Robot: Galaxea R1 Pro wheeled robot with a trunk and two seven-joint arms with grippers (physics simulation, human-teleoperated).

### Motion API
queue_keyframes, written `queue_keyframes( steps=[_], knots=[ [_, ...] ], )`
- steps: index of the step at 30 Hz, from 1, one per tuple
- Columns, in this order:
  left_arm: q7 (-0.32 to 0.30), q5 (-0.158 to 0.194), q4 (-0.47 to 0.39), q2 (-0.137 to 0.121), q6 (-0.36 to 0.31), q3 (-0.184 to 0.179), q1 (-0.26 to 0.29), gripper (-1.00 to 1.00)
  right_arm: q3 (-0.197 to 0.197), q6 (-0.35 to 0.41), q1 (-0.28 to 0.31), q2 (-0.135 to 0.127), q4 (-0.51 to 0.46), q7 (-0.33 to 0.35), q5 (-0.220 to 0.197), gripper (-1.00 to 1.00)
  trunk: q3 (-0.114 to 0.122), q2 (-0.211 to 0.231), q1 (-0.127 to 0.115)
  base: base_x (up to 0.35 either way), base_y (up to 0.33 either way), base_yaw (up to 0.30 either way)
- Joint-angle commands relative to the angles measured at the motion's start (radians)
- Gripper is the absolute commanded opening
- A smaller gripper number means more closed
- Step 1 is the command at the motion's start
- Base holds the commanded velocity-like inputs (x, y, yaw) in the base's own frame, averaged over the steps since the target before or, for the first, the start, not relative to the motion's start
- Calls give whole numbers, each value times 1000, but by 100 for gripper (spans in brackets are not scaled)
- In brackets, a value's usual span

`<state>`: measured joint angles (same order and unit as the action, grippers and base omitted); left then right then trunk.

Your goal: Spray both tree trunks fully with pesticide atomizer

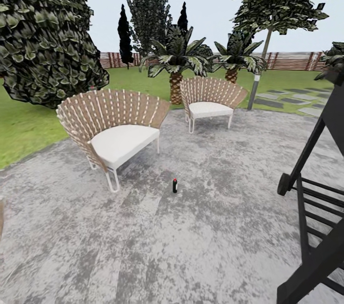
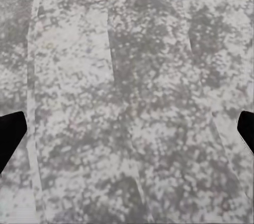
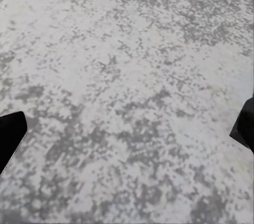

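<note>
While the pesticide atomizer is standing upright on the grey stone paving, well in from its edges and just in front of the nearer wicker chair, both arms are hanging over bare stone. The left gripper and the right gripper are showing jaws spread wide, holding nothing. A tree is rising beyond the far chair.

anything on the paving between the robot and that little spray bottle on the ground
Nothing visible does. The atomizer stands upright on bare grey paving, with open stone from the bottom of the head view up to it. The nearer wicker chair sits to its left and the black frame off to the right.
</note>
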<state>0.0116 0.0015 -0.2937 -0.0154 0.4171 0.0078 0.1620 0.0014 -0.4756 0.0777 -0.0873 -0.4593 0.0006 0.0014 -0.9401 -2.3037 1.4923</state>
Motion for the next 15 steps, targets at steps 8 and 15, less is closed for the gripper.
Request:
queue_keyframes(
  steps=[8,15],
  knots=[
    [2,0,1,0,3,1,0,100,0,-3,1,0,1,1,0,100,-1,0,0,290,95,-175],
    [1,0,1,0,3,1,0,100,0,-3,1,0,2,1,0,100,-1,0,0,293,132,-275]
  ],
)
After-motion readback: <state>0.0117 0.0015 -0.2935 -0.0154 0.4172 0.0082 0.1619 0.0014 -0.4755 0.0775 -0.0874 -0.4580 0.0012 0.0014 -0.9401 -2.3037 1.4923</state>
